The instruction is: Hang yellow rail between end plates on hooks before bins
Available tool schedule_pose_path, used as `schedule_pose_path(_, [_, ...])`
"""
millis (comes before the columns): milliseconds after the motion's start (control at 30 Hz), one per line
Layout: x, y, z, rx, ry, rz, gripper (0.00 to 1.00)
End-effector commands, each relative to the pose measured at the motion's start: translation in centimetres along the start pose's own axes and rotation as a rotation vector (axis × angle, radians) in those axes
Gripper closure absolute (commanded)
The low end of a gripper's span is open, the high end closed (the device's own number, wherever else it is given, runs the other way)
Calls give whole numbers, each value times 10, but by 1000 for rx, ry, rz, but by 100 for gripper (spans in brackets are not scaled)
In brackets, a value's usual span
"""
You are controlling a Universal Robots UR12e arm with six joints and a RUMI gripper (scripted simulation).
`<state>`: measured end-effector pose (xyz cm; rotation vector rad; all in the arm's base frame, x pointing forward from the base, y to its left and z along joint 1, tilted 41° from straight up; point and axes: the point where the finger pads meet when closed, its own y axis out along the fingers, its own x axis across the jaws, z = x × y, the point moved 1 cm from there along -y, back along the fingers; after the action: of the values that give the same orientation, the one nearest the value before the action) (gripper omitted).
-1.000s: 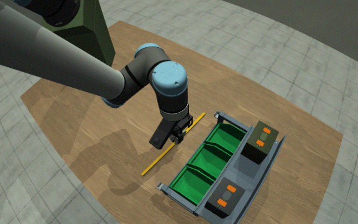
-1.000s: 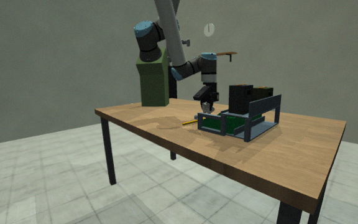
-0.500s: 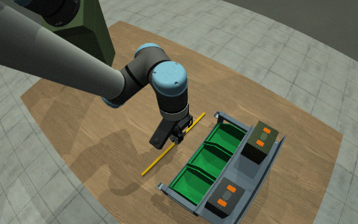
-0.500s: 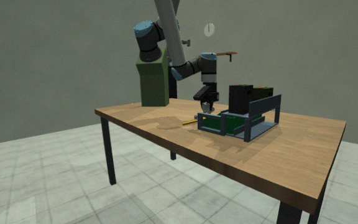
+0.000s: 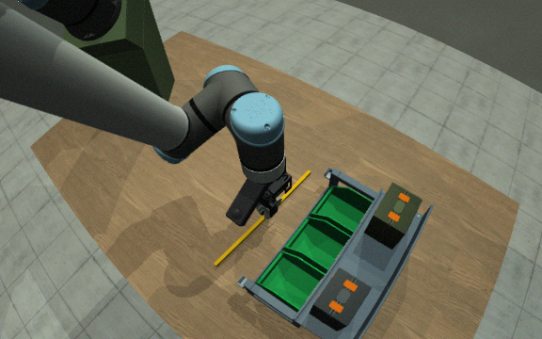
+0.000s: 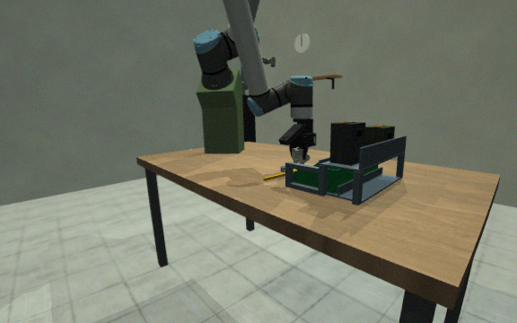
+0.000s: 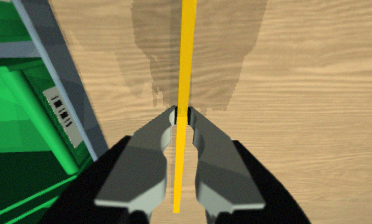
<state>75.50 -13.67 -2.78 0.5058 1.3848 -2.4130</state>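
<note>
The yellow rail (image 5: pixel 238 242) (image 6: pixel 274 176) (image 7: pixel 187 60) is a thin straight bar, low over the wooden table (image 5: pixel 125 188), parallel to the front of the green bins (image 5: pixel 318 240) (image 7: pixel 7 125) and a little to their left. My gripper (image 5: pixel 267 212) (image 6: pixel 299 157) (image 7: pixel 182 107) points straight down and is shut on the rail near its middle. I cannot tell whether the rail touches the table. The two hooks, the far one (image 5: pixel 329 174) and the near one (image 5: pixel 243 282), stick out at the front corners of the grey rack (image 5: pixel 384 264) (image 6: pixel 381 152) (image 7: pixel 62 75). Both are bare.
Two dark boxes with orange tabs, one at the far end (image 5: pixel 393 214) and one at the near end (image 5: pixel 342 298), stand in the rack behind the bins. The arm's green pedestal (image 6: pixel 220 117) stands at the table's far corner. The arm's forearm reaches across above the table's left half.
</note>
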Motion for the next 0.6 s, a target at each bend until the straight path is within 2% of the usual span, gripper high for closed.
schedule_pose_path(0, [-3,-1,-1,-1,-1,5,100])
schedule_pose_path(567, [-1,-8,-2,-2,-3,2,100])
